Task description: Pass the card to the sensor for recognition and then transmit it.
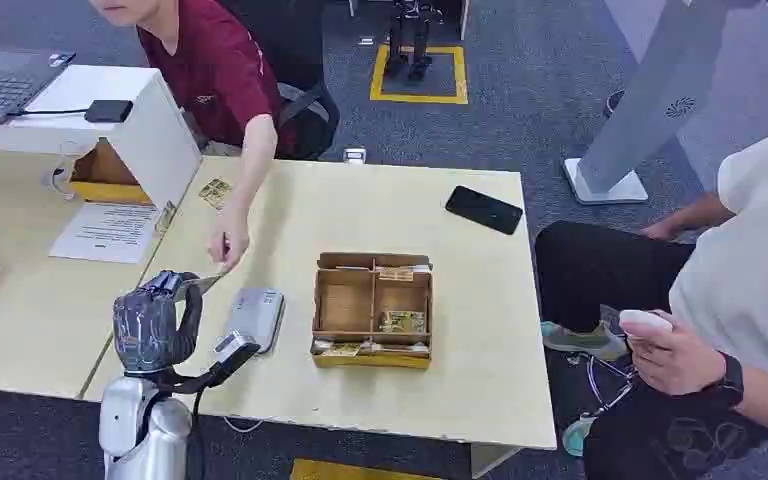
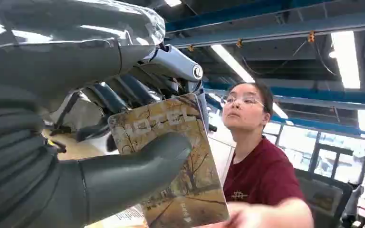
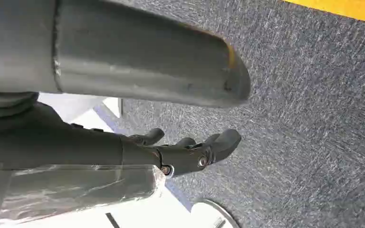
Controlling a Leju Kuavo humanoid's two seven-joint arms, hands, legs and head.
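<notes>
My left hand point(image 1: 155, 320) is raised over the table's left front corner. It pinches a card point(image 2: 171, 161) with an autumn-tree picture between the thumb and fingers. In the head view the card point(image 1: 203, 283) sticks out toward a person in a red shirt point(image 1: 215, 60), whose hand point(image 1: 228, 245) reaches down to its far edge. The grey flat sensor point(image 1: 257, 313) lies on the table just right of my hand. My right hand point(image 3: 190, 152) hangs over grey carpet, fingers loosely apart, holding nothing.
A cardboard box point(image 1: 372, 310) with compartments and several cards stands right of the sensor. A black phone point(image 1: 483, 210) lies at the far right of the table point(image 1: 380, 215). A second person in white point(image 1: 740, 290) sits at the right. A white stand point(image 1: 110, 120) sits at the back right.
</notes>
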